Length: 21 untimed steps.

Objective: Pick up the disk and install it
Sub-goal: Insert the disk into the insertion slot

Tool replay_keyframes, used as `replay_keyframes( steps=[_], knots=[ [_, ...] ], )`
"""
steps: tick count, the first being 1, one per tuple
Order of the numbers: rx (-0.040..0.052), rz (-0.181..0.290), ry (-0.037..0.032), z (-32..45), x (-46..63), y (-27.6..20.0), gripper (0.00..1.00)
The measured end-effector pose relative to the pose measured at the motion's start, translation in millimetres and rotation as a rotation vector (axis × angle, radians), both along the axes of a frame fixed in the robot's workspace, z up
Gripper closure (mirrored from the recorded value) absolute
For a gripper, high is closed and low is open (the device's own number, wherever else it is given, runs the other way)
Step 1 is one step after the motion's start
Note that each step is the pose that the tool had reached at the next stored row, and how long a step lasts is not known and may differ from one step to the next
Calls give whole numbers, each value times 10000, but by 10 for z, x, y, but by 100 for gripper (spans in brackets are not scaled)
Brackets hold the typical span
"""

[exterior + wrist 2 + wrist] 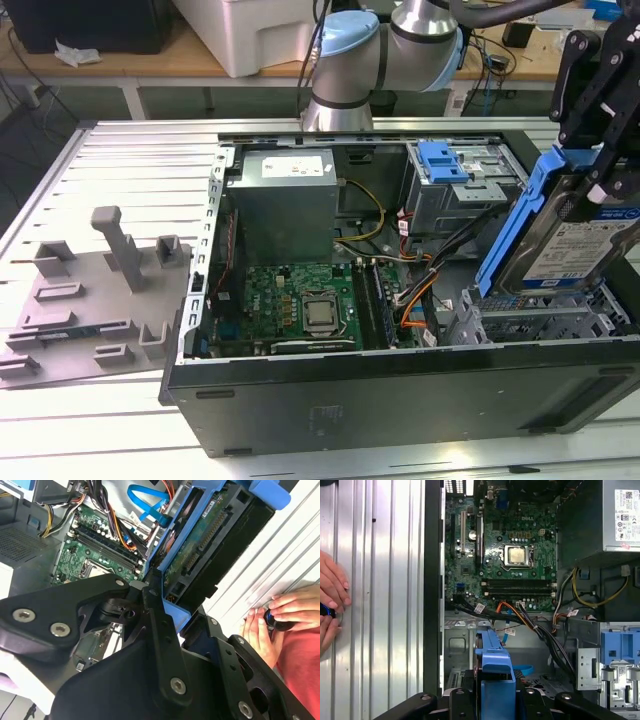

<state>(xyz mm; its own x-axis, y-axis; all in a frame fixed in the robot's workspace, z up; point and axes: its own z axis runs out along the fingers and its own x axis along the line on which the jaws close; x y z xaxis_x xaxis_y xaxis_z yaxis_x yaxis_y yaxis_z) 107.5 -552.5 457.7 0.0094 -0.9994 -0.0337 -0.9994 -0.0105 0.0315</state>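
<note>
The disk [588, 245], a silver-grey drive with a blue-and-white label and blue rails, hangs tilted on edge over the computer case's corner at the exterior view's right. My gripper [603, 185] comes down from above and is shut on it. Below the disk lies the metal drive bay [530, 322] inside the case. In the second wrist view the disk's green circuit-board side [200, 545] shows between the black fingers [152, 605], with my gripper [172, 597] closed on its blue rail. In the first wrist view the blue rail [495, 667] sticks out of my gripper [495, 700] above the bay floor.
The open black case [400, 395] holds a motherboard [300, 295], a grey power-supply box [285, 200], loose cables [415, 300] and a drive cage with a blue bracket [445, 160]. A grey fixture plate [90, 300] lies at the exterior view's left. A person's hands [280, 620] rest on the slatted table beside the case.
</note>
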Motion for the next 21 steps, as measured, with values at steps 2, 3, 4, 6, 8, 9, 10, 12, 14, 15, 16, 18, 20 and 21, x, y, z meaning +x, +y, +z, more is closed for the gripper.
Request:
replay_keyframes(
  steps=[2,3,4,6,8,9,10,12,14,15,16,18,20,21],
  knots=[
    [0,-14,0,-13,0,7,63],
    [0,-18,-1,-18,0,8,63],
    [0,-23,-1,-21,0,9,63],
    [0,-33,-3,-33,0,12,63],
    [0,-35,-5,-39,-1,12,63],
    [0,-35,-5,-41,-1,12,63],
    [-1,-34,-6,-43,-2,12,63],
    [-1,-34,-7,-46,-4,13,63],
    [-1,-32,-7,-51,-6,13,63],
    [-1,-30,-7,-51,-6,13,63],
    [-1,-28,-7,-52,-6,13,63],
    [-2,-22,-7,-56,-6,13,63],
    [-2,-16,-7,-62,-6,13,63],
    [-2,-15,-7,-64,-6,13,63]
  ],
)
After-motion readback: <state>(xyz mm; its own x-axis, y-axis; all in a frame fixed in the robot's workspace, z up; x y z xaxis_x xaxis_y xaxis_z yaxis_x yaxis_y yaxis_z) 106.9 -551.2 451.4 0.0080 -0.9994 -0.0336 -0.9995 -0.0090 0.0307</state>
